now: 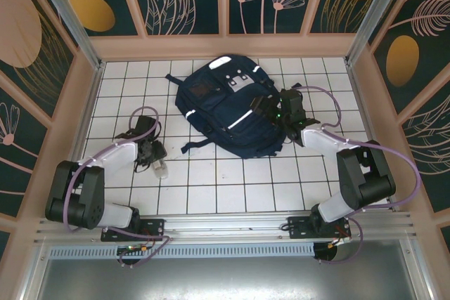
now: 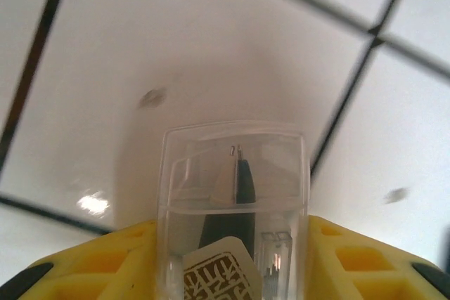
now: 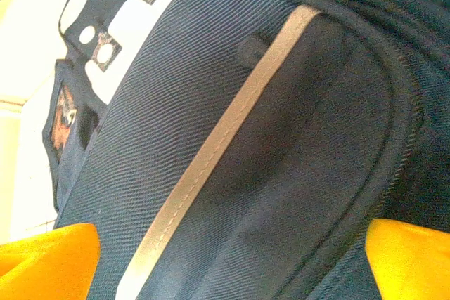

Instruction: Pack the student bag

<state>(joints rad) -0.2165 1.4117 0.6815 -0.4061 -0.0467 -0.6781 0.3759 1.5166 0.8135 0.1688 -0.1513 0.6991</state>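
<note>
- At the left of the white tiled table [image 1: 211, 180], with thin dark grid lines and a glossy surface: left gripper [image 1: 150, 151], lowered close to the tiles.
- Between its blocky yellow fingers [image 2: 105, 261]: small clear plastic case [image 2: 232, 194], rectangular with rounded corners, both flanks against the pads, so clamped as far as the left wrist view shows.
- Inside the case: pale and dark tapered pieces side by side; on its near face, a square label printed with a dense black pattern.
- At the centre, towards the far side of the table: large dark navy fabric backpack, the student bag [image 1: 228, 107], lying flat and slanted, front face up, white-grey patches at its far end, thin white reflective stripes across the panel, a strap trailing off the near left corner.
- Seen from the right wrist: ribbed woven navy cloth [image 3: 176, 103], one silvery stitched stripe running diagonally, piped curved seam around the pocket.
- At the bag's right edge: right gripper [image 1: 275, 112], orange-yellow fingers [image 3: 408, 254] spread wide apart, bag fabric between them, nothing held.
</note>
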